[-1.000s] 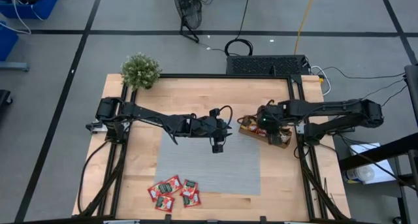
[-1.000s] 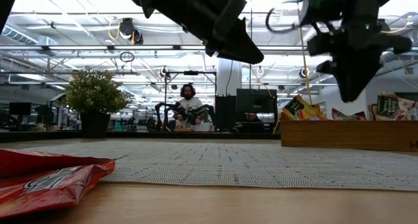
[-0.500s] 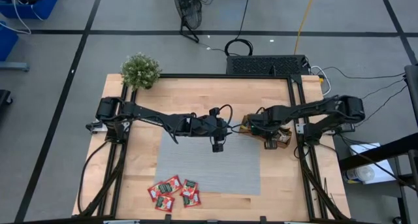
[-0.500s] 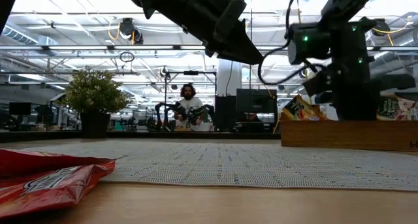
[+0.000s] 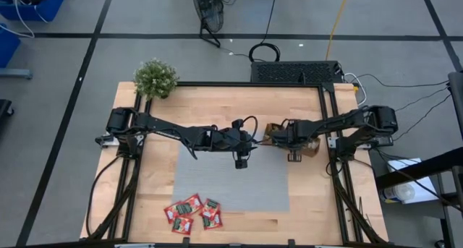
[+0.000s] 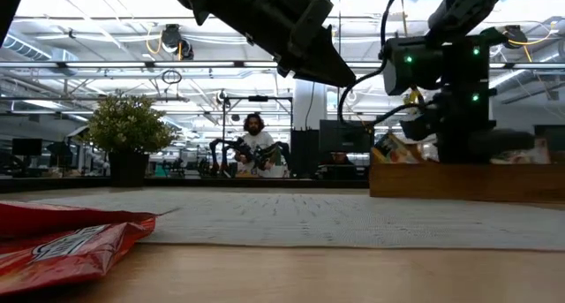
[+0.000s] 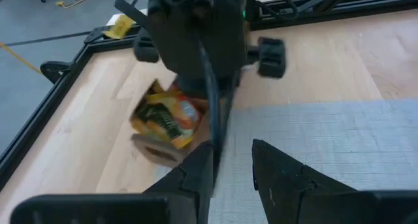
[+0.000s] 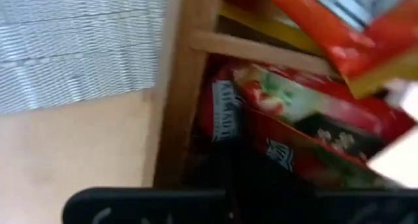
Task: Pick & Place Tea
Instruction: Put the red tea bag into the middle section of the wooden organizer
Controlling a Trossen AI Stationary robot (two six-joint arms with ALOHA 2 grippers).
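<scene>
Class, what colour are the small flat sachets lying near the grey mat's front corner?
The small flat sachets are red, clearest in the high view.

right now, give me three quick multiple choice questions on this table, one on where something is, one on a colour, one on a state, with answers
1. Where do the loose tea sachets lie on the table?
A. beside the grey mat's near edge, toward the left arm's side
B. beside the plant
C. under the left gripper

2. What colour are those loose sachets?
A. blue
B. red
C. white

3. What is the right gripper doing?
A. hanging wide open over the mat
B. parked at the table's near edge
C. shut, down in the wooden tray

Answers: 1 A, the high view shows the cluster just off the mat's near left corner. 2 B, they show red from above and in the low view. 3 C, the right wrist view looks straight into the tray's sachets and the high view has the gripper over the tray. The left gripper hovers over the mat.
</scene>
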